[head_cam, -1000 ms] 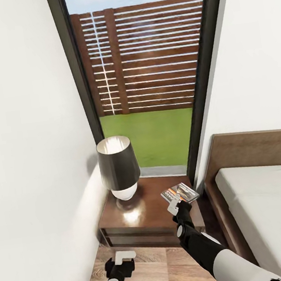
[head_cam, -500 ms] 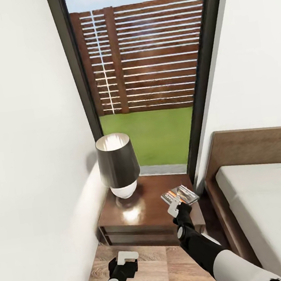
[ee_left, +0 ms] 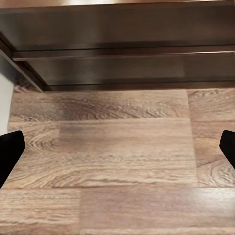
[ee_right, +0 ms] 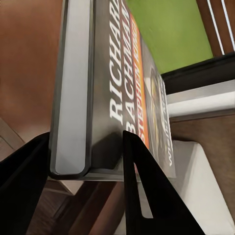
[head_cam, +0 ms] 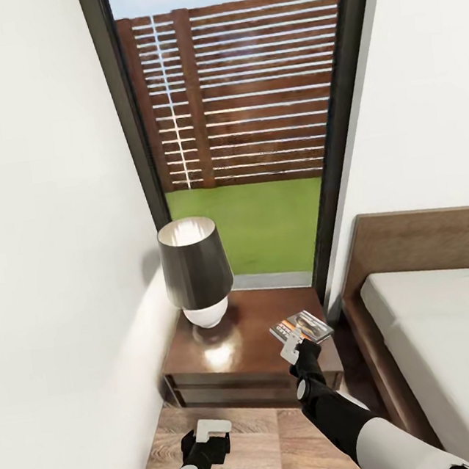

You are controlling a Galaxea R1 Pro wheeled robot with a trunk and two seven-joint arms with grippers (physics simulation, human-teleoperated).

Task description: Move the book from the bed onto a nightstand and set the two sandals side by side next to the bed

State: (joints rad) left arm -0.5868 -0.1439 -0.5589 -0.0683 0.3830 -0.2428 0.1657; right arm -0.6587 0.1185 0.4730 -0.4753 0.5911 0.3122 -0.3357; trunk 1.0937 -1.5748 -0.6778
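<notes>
My right gripper (head_cam: pixel 292 345) is shut on the book (head_cam: pixel 303 327), a thin dark paperback with an orange band and white lettering. The book hangs just over the right part of the nightstand (head_cam: pixel 235 349); I cannot tell whether it touches the top. In the right wrist view both black fingers (ee_right: pixel 152 196) clamp the book (ee_right: pixel 117 83) at its lower edge. My left gripper (head_cam: pixel 212 428) is open, low over the wood floor in front of the nightstand's drawer front (ee_left: pixel 122 49). The bed (head_cam: pixel 440 333) lies to the right. The sandals are out of view.
A lamp (head_cam: pixel 195 269) with a dark shade and white base stands on the nightstand's left half. A tall black-framed window (head_cam: pixel 234 116) is behind it, and a white wall (head_cam: pixel 44 252) lies close on the left. The wooden headboard (head_cam: pixel 420 239) rises beside the nightstand.
The camera has shifted slightly. Relative to the nightstand, the right gripper and the book have sunk a little. The left gripper has barely moved.
</notes>
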